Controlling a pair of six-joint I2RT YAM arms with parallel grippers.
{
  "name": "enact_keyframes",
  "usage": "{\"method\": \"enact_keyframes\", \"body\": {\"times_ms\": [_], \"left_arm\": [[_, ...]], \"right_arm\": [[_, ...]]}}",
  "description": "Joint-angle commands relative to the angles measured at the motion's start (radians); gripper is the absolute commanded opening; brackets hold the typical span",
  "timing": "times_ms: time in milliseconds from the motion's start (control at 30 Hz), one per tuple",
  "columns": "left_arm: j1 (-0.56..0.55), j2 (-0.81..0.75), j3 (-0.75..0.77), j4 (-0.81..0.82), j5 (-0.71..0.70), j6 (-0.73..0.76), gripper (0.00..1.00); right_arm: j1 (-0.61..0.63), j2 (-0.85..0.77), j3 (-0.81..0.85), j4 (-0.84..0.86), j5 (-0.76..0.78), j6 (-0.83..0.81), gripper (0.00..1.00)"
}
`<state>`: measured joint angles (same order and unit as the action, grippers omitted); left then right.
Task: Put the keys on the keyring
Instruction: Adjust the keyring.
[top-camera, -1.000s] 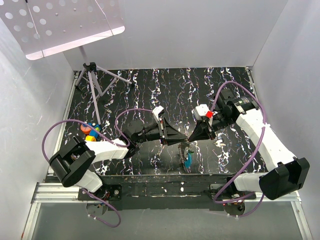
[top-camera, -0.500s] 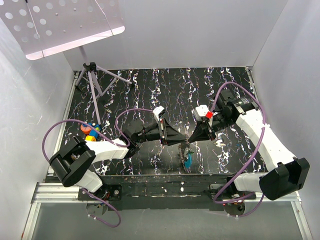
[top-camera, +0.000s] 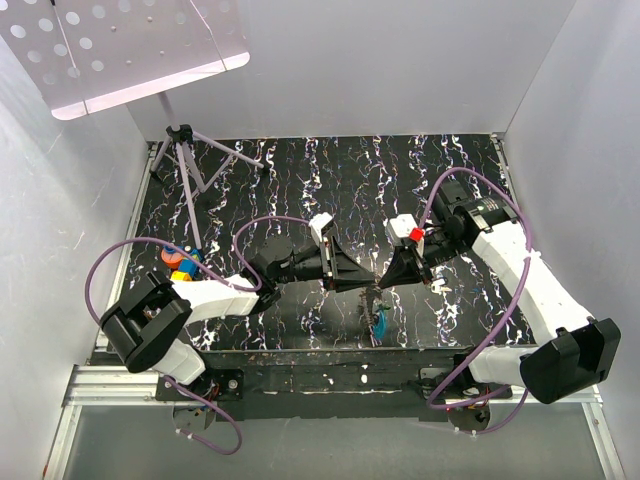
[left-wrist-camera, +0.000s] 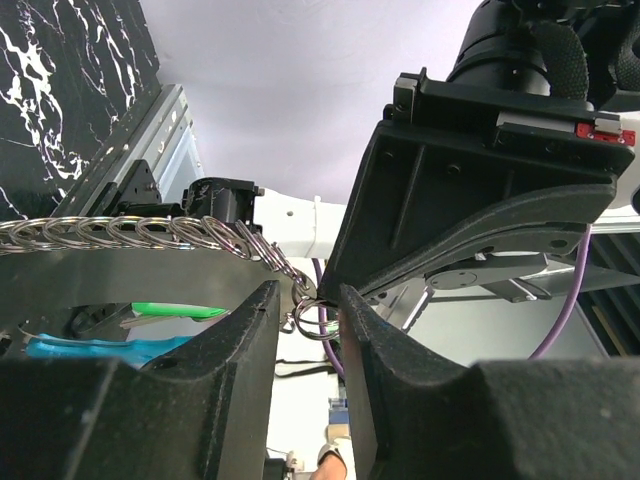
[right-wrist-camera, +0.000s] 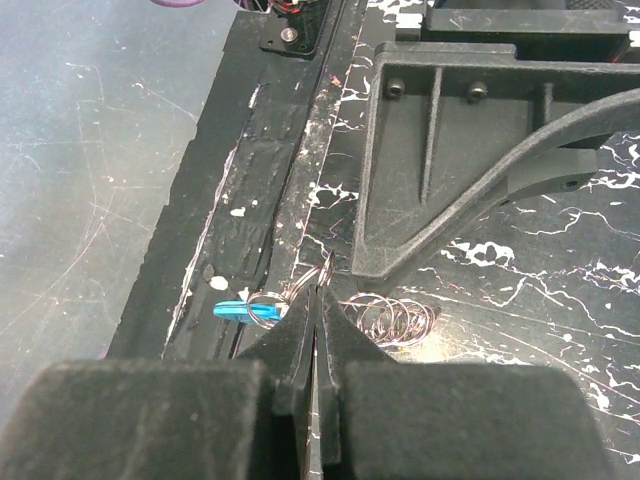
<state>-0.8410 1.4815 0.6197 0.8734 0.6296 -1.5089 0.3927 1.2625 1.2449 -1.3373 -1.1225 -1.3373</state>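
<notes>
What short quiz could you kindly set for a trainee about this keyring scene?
1. True or false: the right gripper stands wide open.
2. In the top view, the loose keys lie: A) at the left, B) at the back right, C) in the middle.
3. In the left wrist view, what sits between the fingers of the left gripper?
Key: 1 false, it is shut. 2 C. 3 a small metal keyring.
</notes>
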Motion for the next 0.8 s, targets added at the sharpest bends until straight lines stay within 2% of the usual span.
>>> {"method": "enact_keyframes", "body": {"times_ms": [0, 467, 767], "left_arm": [[-0.004, -0.01, 0.047, -0.06, 0.021, 0.026, 0.3], [-0.006, -0.038, 0.179, -0.465, 0.076, 0.162, 0.27], [-0.004, -0.026, 0.233, -0.568, 0.105, 0.223, 0.21]], "right_arm": [[0.023, -0.022, -0.006, -0.077, -0.002, 0.013, 0.01], [0.043, -0.015, 0.007, -0.034, 0.053, 0.069, 0.01], [0.051, -0.015, 0.008, -0.011, 0.079, 0.102, 0.01]]}}
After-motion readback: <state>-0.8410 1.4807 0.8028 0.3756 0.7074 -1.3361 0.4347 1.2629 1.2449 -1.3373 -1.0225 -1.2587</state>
